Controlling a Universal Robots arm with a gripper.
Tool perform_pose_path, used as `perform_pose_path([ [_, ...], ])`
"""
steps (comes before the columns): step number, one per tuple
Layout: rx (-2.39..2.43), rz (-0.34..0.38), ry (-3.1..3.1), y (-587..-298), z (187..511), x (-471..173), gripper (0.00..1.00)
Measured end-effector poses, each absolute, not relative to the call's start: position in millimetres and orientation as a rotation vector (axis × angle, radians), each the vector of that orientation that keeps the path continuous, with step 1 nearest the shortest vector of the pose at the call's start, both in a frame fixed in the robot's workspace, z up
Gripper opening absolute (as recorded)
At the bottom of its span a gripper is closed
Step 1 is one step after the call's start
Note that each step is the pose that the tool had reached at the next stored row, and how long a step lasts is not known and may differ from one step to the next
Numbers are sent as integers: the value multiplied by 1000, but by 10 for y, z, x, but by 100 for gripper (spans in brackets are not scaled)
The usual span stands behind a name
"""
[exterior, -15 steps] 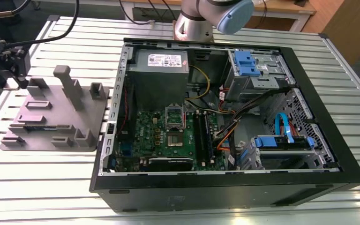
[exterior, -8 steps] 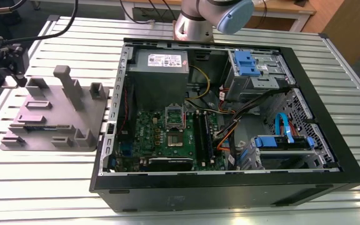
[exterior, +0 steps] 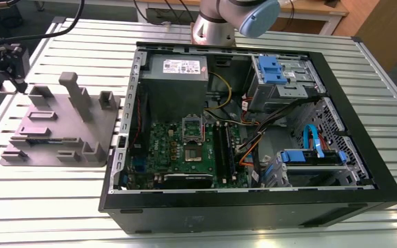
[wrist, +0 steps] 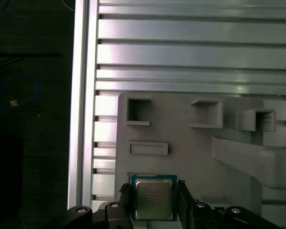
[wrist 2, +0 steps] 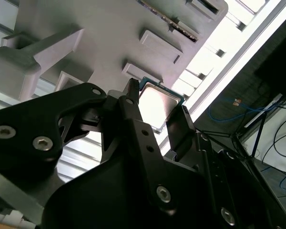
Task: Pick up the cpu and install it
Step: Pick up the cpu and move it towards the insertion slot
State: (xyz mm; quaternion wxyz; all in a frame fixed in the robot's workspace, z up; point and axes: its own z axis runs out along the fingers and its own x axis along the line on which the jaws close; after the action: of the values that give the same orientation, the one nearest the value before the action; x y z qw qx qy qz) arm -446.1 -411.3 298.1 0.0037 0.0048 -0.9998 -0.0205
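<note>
The cpu (wrist: 153, 199) is a small square chip with a shiny metal top and a thin green rim. My gripper (wrist: 155, 193) is shut on it, and one black finger (wrist: 126, 194) presses on each of two opposite edges. It hangs just over the grey holder tray (wrist: 190, 152), near the tray's corner by the table edge. The second wrist view shows the same grip on the cpu (wrist 2: 157, 105) by the gripper (wrist 2: 156, 101). In the exterior view the gripper (exterior: 12, 77) is at the far left, above the tray (exterior: 54, 129).
The open computer case (exterior: 247, 124) lies on the slatted metal table (exterior: 47, 191) to the right of the tray. Its green motherboard (exterior: 178, 152) carries an open socket (exterior: 193, 129). A grey power supply (exterior: 176, 72), cables and blue drive bays fill the rest. One tall post rises from the tray.
</note>
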Motion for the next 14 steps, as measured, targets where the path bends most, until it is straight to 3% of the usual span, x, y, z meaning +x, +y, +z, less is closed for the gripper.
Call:
perform_pose_path([
  [14, 15, -64, -3133, -4113, 3122, -4461, 47],
])
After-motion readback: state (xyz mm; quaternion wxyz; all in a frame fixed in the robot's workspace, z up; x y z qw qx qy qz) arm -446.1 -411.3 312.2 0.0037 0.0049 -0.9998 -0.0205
